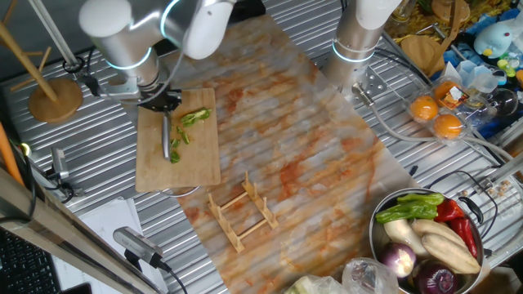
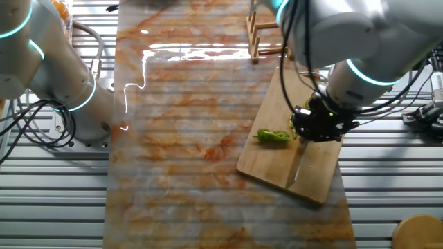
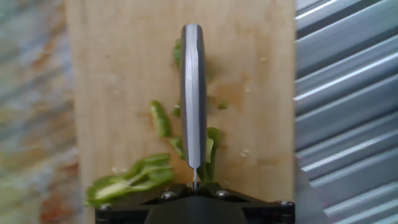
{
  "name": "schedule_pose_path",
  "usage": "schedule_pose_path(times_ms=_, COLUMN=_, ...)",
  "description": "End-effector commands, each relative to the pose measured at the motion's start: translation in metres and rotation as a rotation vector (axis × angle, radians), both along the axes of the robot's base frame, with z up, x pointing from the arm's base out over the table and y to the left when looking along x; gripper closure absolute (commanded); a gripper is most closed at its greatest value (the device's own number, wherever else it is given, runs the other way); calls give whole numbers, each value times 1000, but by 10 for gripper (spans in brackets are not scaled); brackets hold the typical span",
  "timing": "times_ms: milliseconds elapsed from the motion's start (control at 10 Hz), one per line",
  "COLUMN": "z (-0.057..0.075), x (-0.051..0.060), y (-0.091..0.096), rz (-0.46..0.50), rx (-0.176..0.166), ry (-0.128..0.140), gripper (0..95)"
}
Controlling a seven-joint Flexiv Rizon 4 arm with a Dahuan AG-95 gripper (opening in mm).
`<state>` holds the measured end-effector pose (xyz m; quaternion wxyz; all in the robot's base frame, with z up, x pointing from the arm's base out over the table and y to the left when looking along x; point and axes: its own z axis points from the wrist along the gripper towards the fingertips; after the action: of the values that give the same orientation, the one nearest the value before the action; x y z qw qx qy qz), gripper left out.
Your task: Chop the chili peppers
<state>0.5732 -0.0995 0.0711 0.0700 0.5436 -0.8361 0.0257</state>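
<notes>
The gripper is clamped on a knife held edge-down along the cutting board, so it can slice the chili peppers lying there, whose cut strips show most closely in the hand view, while the fixed views place the board on the worktop.

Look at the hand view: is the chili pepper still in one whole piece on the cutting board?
No. The chili pepper lies in several separate green pieces scattered around the knife handle on the cutting board.
</notes>
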Motion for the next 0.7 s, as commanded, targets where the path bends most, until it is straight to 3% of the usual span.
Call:
schedule_pose_path(times_ms=100, z=-2, x=12, y=-4, rz=15, rx=-23, ry=-15, gripper=950)
schedule_pose_path(times_ms=300, z=0, x=15, y=-6, rz=51, rx=-69, ry=-28, gripper=950)
schedule_pose_path(times_ms=500, z=14, x=13, y=-9, rz=13, rx=-25, ry=-26, gripper=950)
schedule_pose_path(times_ms=700, z=31, x=14, y=-14, rz=-41, rx=-2, ry=-34, gripper=950)
